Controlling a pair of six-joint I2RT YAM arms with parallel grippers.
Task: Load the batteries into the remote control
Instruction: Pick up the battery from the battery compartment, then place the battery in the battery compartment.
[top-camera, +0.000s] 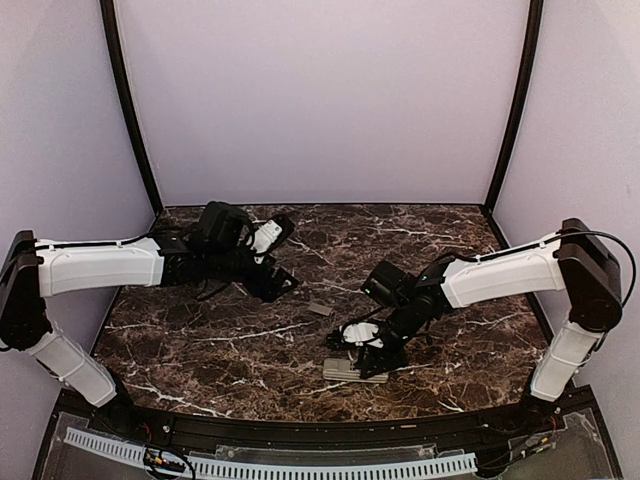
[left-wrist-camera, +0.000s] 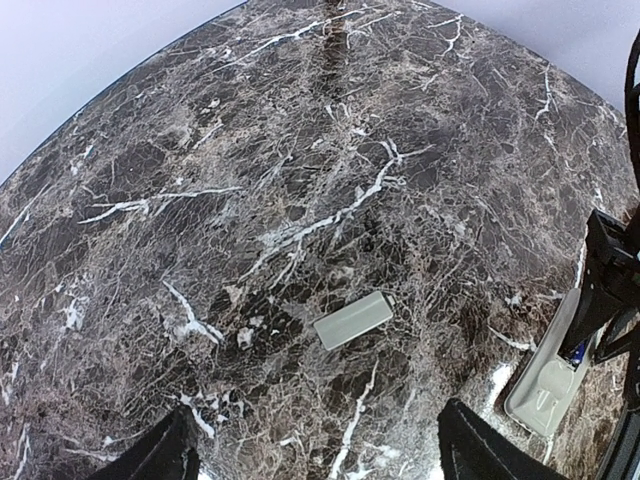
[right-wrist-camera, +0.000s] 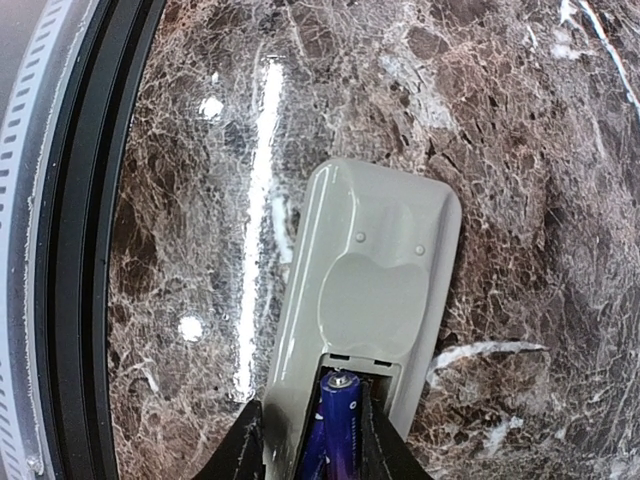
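Right gripper (right-wrist-camera: 312, 440) straddles a blue battery (right-wrist-camera: 340, 415) in the open bay of the remote (right-wrist-camera: 375, 250), bottom centre of its wrist view; whether it pinches, I cannot tell. Left gripper (left-wrist-camera: 320, 455) gapes empty over open marble table (left-wrist-camera: 200, 150), grey cover (left-wrist-camera: 353, 319) at frame centre. Its black edge (right-wrist-camera: 70, 250) runs near the remote's left.

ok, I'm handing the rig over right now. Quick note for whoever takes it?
Left gripper: open, empty, hovering over the table near the cover.
Right gripper: jaws partly open, straddling a battery in the remote's open back.
Remote: back up, near the table's front edge, cover off.
Done: one battery lies in the remote; a second beside it cannot be confirmed.
Left: confirm both batteries are seated, then probably refit the cover.
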